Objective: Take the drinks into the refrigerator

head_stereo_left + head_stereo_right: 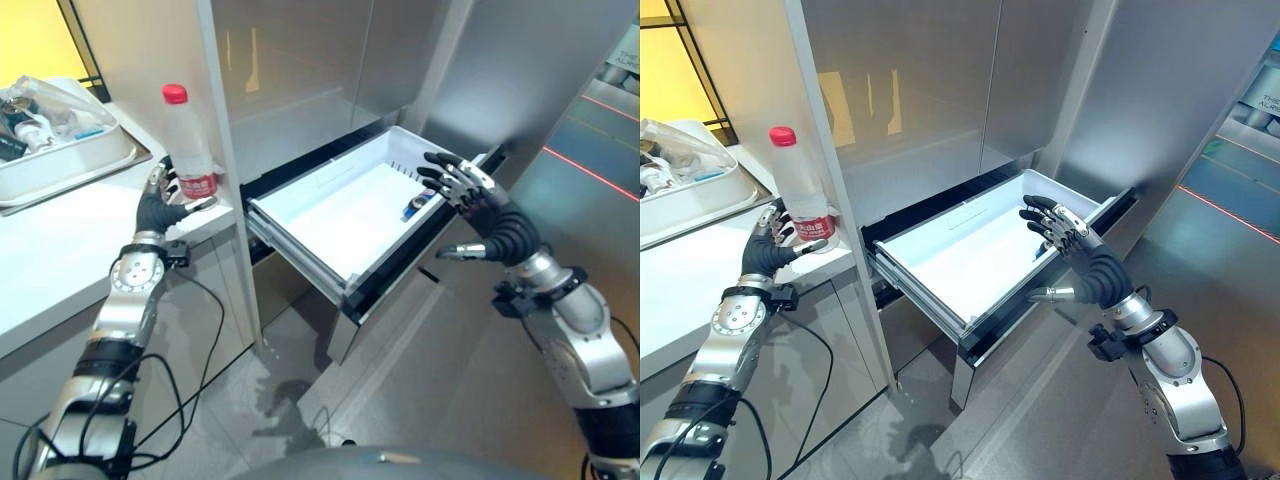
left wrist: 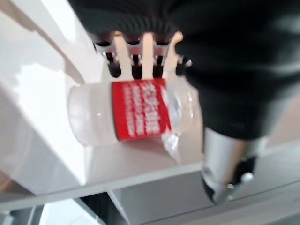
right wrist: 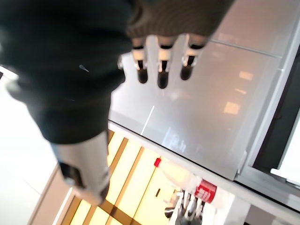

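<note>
Left eye view first — where does the drink stand?

— The bottle (image 1: 187,140), clear plastic with a red cap and a red label, stands upright on the white worktop (image 1: 60,250), at its corner right beside the tall grey refrigerator (image 1: 330,70).

— And the left hand?

— The left hand (image 1: 163,203) is at the bottle's base, fingers open beside the labelled part and the thumb out in front. The left wrist view confirms it: the fingers (image 2: 140,51) are open beside the label and the bottle lies close against the palm.

— Is the bottle lifted?

— I cannot tell for certain; its bottom looks to rest on the worktop.

— What about the refrigerator itself?

— Its lower drawer (image 1: 300,240) is pulled out, white inside. A small blue thing (image 1: 418,205) lies near the far right corner of the drawer; too small to say what it is.

— The right hand?

— The right hand (image 1: 1065,235) hovers over the drawer's right side, fingers spread and relaxed, thumb sticking out, holding nothing. In the right wrist view its fingers (image 3: 161,65) point straight towards the grey refrigerator front.

— Anything else on the worktop?

— A metal tray (image 1: 70,165) sits at the back left, well apart from the bottle, holding clear bags and other bits.
</note>
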Tool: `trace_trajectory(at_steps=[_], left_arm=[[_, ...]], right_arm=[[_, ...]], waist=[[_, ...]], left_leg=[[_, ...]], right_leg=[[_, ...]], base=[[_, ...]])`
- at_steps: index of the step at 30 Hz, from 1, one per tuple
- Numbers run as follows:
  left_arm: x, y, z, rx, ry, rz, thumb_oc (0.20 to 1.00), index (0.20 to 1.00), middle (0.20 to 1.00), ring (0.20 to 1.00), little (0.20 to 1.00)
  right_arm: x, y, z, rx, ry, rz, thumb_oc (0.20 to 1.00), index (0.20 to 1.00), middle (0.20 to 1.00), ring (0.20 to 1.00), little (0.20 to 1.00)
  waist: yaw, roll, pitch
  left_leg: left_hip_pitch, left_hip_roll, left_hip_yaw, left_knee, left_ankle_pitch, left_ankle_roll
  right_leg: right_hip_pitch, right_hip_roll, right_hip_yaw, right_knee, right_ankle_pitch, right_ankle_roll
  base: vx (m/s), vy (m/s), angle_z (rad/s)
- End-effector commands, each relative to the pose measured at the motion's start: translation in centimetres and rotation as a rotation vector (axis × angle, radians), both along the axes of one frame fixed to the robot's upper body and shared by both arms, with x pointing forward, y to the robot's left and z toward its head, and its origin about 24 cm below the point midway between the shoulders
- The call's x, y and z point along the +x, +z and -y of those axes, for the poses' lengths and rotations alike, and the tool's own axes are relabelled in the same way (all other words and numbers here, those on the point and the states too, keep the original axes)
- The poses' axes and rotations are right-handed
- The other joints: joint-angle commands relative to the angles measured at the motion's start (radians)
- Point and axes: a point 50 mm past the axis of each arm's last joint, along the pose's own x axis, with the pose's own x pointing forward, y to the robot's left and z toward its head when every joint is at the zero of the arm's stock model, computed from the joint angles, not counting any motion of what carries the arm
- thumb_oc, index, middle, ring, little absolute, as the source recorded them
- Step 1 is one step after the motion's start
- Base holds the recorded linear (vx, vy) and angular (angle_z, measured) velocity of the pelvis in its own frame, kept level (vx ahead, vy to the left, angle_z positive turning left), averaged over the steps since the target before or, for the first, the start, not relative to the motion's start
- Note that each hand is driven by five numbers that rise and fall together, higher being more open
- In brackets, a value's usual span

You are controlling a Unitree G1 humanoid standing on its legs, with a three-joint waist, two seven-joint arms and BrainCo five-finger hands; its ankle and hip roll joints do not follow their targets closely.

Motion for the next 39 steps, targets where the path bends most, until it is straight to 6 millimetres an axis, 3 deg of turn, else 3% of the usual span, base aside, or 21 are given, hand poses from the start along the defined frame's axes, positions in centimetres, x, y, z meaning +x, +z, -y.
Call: trace_trajectory(at_steps=[1, 16, 17, 18, 19, 20, 33, 39], left_arm=[[3.2, 4.5, 2.4, 0.02, -0.078, 0.14, 1.0, 1.0, 1.0, 1.0, 1.0], [5.6, 6.4, 3.5, -0.054, -0.081, 0.153, 1.0, 1.0, 1.0, 1.0, 1.0], [5.8, 6.4, 3.8, -0.064, -0.083, 0.149, 0.934, 0.934, 0.934, 0.934, 0.934], [5.9, 6.5, 3.9, -0.064, -0.088, 0.152, 0.413, 0.413, 0.413, 0.413, 0.413], [6.0, 6.5, 3.9, -0.064, -0.088, 0.152, 0.244, 0.244, 0.244, 0.244, 0.244], [6.1, 6.5, 4.1, -0.054, -0.095, 0.147, 0.2, 0.2, 0.2, 0.2, 0.2], [6.0, 5.7, 4.6, -0.059, -0.099, 0.137, 0.2, 0.2, 0.2, 0.2, 0.2], [5.1, 4.8, 4.2, -0.151, -0.106, 0.159, 0.2, 0.2, 0.2, 0.2, 0.2]], right_arm=[[-0.4, 3.5, -0.6, 0.032, 0.057, 0.157, 1.0, 1.0, 1.0, 1.0, 1.0], [-0.1, 3.3, -1.5, 0.018, 0.105, 0.141, 1.0, 1.0, 1.0, 1.0, 1.0], [0.0, 3.3, -1.6, 0.018, 0.109, 0.142, 1.0, 1.0, 1.0, 1.0, 1.0], [0.0, 3.3, -1.6, 0.018, 0.109, 0.142, 1.0, 1.0, 1.0, 1.0, 1.0], [0.0, 3.3, -1.6, 0.018, 0.109, 0.142, 1.0, 1.0, 1.0, 1.0, 1.0], [0.1, 3.4, -1.7, 0.017, 0.115, 0.146, 1.0, 1.0, 1.0, 1.0, 1.0], [0.1, 3.1, -2.0, 0.024, 0.115, 0.154, 1.0, 1.0, 1.0, 1.0, 1.0], [0.3, 3.0, -1.9, 0.019, 0.098, 0.151, 1.0, 1.0, 1.0, 1.0, 1.0]], waist=[[-0.037, 0.025, -0.001], [-0.076, 0.064, -0.011], [-0.079, 0.066, -0.013], [-0.082, 0.069, -0.013], [-0.082, 0.069, -0.013], [-0.085, 0.072, -0.014], [-0.089, 0.08, -0.021], [-0.078, 0.075, -0.021]], left_leg=[[0.019, 0.007, -0.066, 0.028, -0.087, 0.004], [0.012, 0.002, -0.035, 0.045, -0.086, 0.0], [0.01, 0.002, -0.032, 0.047, -0.086, 0.0], [0.009, 0.001, -0.03, 0.049, -0.086, 0.0], [0.009, 0.001, -0.03, 0.049, -0.086, 0.0], [0.009, 0.001, -0.024, 0.05, -0.085, 0.0], [0.008, 0.0, -0.017, 0.029, -0.067, 0.002], [0.002, 0.0, -0.023, 0.03, -0.063, 0.001]], right_leg=[[0.099, -0.023, -0.022, 0.098, -0.191, 0.048], [0.093, -0.024, 0.007, 0.087, -0.175, 0.046], [0.092, -0.024, 0.009, 0.086, -0.173, 0.046], [0.09, -0.024, 0.014, 0.084, -0.17, 0.046], [0.09, -0.024, 0.015, 0.084, -0.17, 0.046], [0.087, -0.024, 0.019, 0.083, -0.167, 0.046], [0.081, -0.021, 0.019, 0.07, -0.149, 0.048], [0.082, -0.021, 0.013, 0.061, -0.145, 0.047]], base=[[0.0, 0.0, 0.0], [-0.02, -0.009, -0.02], [0.0, 0.0, 0.0], [0.0, 0.0, 0.0], [0.0, 0.0, 0.0], [-0.03, -0.012, -0.03], [-0.01, -0.002, -0.02], [-0.02, -0.003, 0.0]])
